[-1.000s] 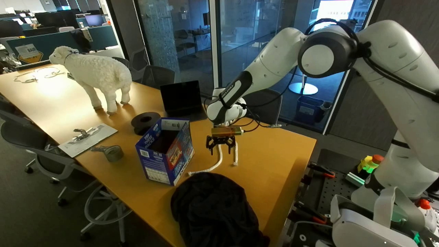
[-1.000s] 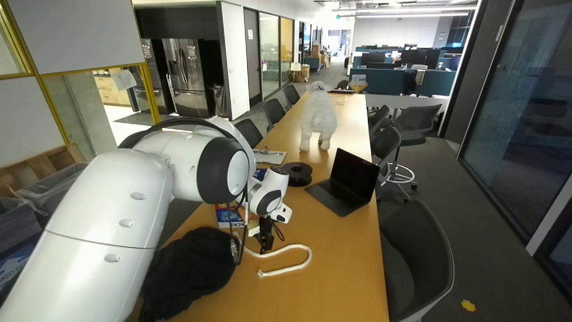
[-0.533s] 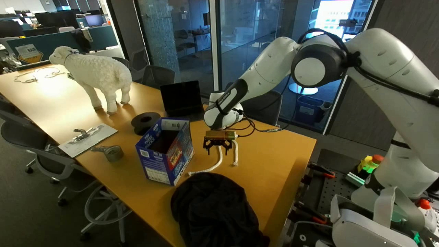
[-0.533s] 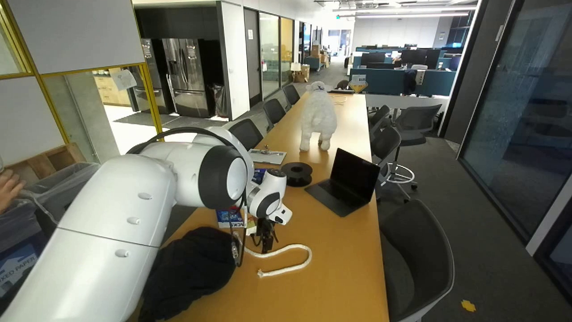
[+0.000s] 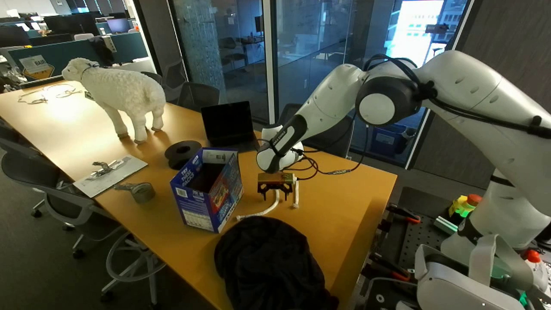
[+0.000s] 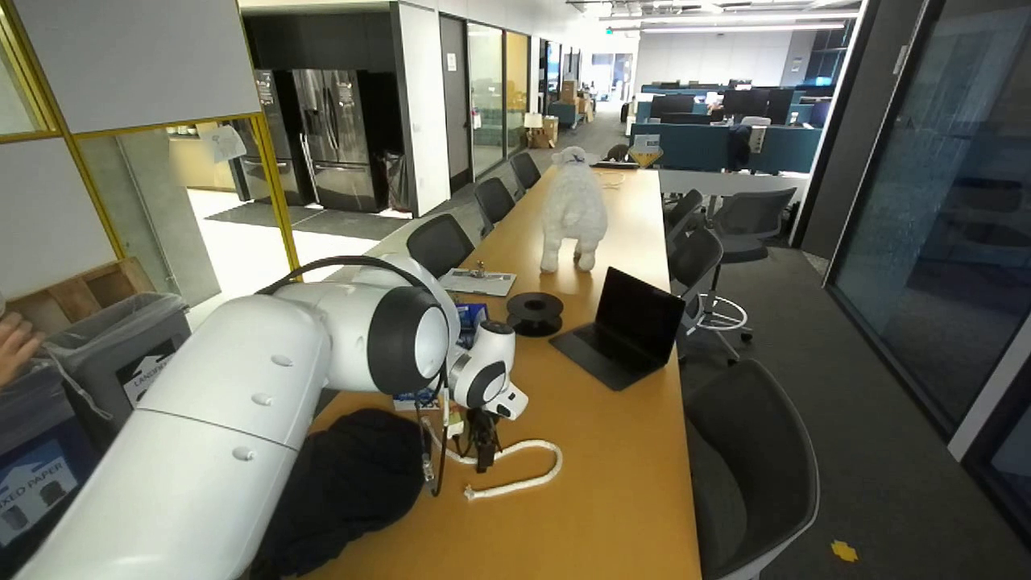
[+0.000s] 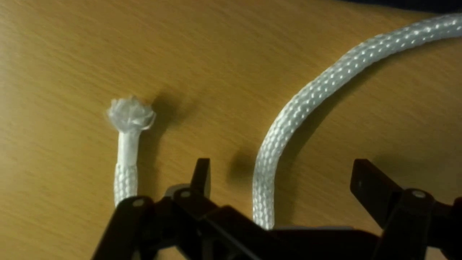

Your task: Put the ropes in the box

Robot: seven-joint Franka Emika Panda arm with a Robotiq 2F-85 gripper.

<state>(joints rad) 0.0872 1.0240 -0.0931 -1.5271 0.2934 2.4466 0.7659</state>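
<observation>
A white braided rope lies in a loose loop on the table, in both exterior views [image 5: 263, 212] [image 6: 515, 486] and in the wrist view [image 7: 265, 187]. Its frayed end [image 7: 130, 115] lies to the left in the wrist view. My gripper [image 5: 275, 198] is open and points down, low over the rope. In the wrist view one strand runs between the fingers [image 7: 281, 162], touching neither. The blue printed box [image 5: 198, 211] stands beside the gripper with its top open; its inside is dark. In an exterior view the arm hides most of the box [image 6: 473, 321].
A black bag [image 5: 271, 262] lies close to the rope and box. A black laptop [image 5: 228, 125], a black spool [image 5: 183, 153], a tape roll [image 5: 143, 192], a clipboard [image 5: 112, 174] and a toy sheep [image 5: 125, 92] are on the table. A person's hand [image 6: 16, 342] shows at one edge.
My gripper has come down toward the rope, fingers still open, and shifted slightly toward the box. The rope and box have not moved. A person's hand has appeared at an exterior view's left edge.
</observation>
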